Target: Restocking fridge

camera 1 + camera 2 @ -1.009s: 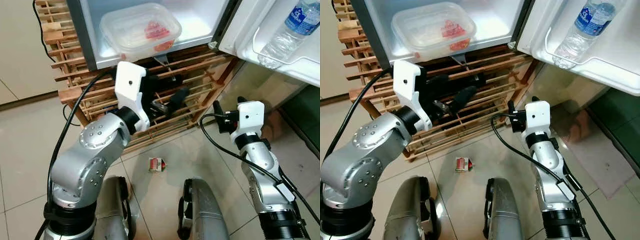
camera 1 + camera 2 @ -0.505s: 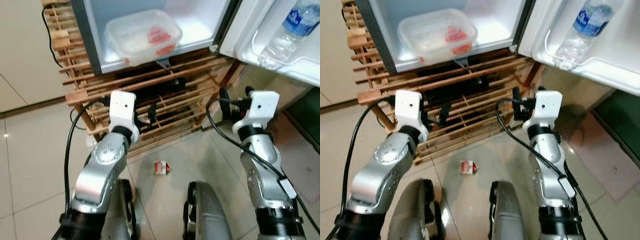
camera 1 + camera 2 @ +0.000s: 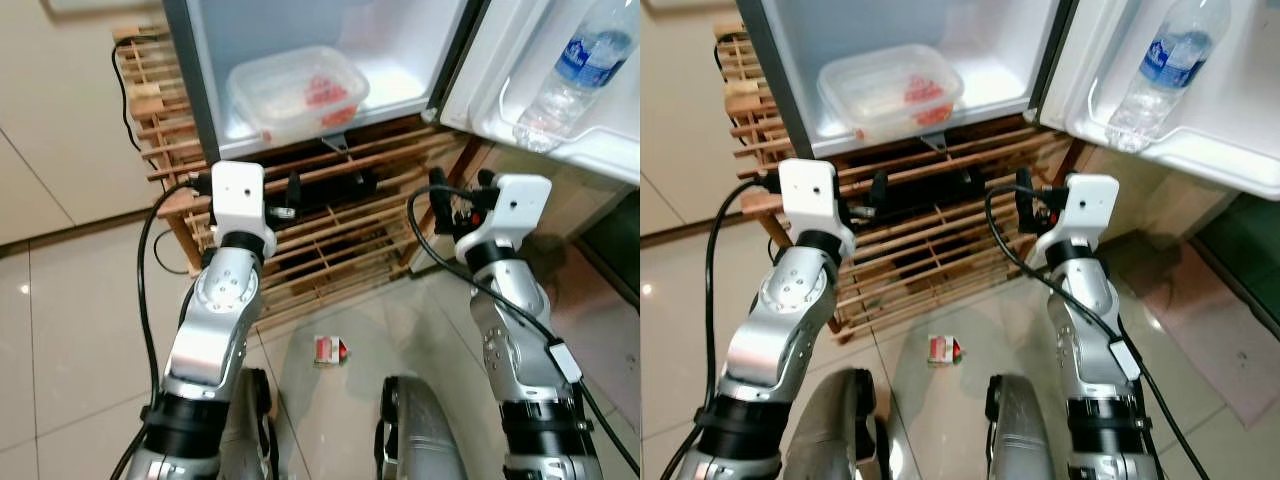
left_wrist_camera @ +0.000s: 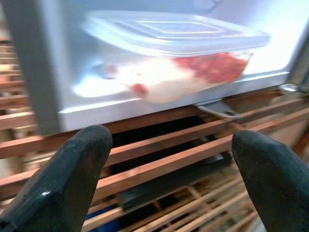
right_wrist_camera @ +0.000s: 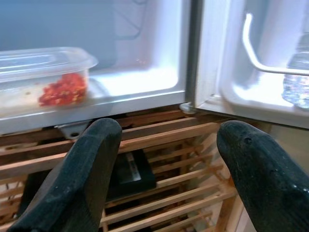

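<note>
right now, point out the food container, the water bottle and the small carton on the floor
food container (image 3: pixel 296 88), left eye view, on its clear lid
water bottle (image 3: pixel 1164 66), right eye view, on its blue label
small carton (image 3: pixel 328 350), left eye view, on its top face

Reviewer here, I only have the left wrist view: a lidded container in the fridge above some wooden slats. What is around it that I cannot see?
Observer: The fridge door stands open on the robot's right, with a water bottle in its door shelf.
Reviewer: Where is the other arm?
Observer: The right gripper is raised in front of the wooden rack, below the door's hinge corner, fingers apart and holding nothing.
Reviewer: Anything on the floor?
Observer: A small red and white packet lies on the tiles in front of the rack, between the two arms.
Reviewer: And my gripper?
Observer: The left gripper is open, level with the rack's top, just below the container.
</note>
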Controlling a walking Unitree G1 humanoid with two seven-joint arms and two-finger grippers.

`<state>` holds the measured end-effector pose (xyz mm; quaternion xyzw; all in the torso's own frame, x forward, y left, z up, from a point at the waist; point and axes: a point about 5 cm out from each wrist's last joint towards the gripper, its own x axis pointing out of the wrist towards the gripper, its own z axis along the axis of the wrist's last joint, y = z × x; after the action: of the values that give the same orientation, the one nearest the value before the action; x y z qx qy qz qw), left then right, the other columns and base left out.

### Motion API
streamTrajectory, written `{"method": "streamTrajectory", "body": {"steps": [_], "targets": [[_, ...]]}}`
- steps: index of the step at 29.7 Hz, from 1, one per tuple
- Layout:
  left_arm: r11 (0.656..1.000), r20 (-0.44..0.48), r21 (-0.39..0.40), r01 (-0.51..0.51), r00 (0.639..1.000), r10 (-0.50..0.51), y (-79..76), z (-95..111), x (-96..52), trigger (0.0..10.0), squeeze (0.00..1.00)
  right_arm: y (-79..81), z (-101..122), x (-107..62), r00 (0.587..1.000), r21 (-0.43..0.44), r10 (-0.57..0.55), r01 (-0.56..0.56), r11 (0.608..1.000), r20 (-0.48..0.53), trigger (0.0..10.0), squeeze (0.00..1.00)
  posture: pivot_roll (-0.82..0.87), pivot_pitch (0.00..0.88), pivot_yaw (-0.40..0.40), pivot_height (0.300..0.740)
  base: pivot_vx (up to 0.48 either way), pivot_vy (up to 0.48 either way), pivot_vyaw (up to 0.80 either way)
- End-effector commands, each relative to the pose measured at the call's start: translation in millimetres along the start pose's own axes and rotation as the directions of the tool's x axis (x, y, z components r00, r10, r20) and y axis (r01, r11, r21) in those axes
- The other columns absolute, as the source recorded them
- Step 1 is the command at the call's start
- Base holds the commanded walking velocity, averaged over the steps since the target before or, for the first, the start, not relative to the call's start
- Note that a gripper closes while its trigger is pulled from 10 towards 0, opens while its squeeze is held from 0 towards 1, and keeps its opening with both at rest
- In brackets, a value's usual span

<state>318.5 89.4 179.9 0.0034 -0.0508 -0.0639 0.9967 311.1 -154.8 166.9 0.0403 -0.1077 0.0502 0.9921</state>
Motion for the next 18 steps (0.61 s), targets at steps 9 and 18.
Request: {"method": "streamTrajectory", "body": {"steps": [9,18], "targets": [[0.98,0.124,-0.103,0.169,0.98,-0.155,-54.0,43,40.4,10.0,0.0,-5.3,-3,-25.5,0.999,-0.042,0.0,-0.002,0.999,-0.043,10.0,0.0,-0.02,0.159,-0.062,0.619,0.0,0.0,0.0],[0.979,0.137,-0.097,0.179,0.977,-0.165,-60.5,52,60.7,10.0,0.0,-2.6,-4,-45.5,0.996,-0.024,0.005,-0.007,1.0,-0.085,10.0,0.0,-0.07,0.22,-0.048,0.619,0.0,0.0,0.0]]}}
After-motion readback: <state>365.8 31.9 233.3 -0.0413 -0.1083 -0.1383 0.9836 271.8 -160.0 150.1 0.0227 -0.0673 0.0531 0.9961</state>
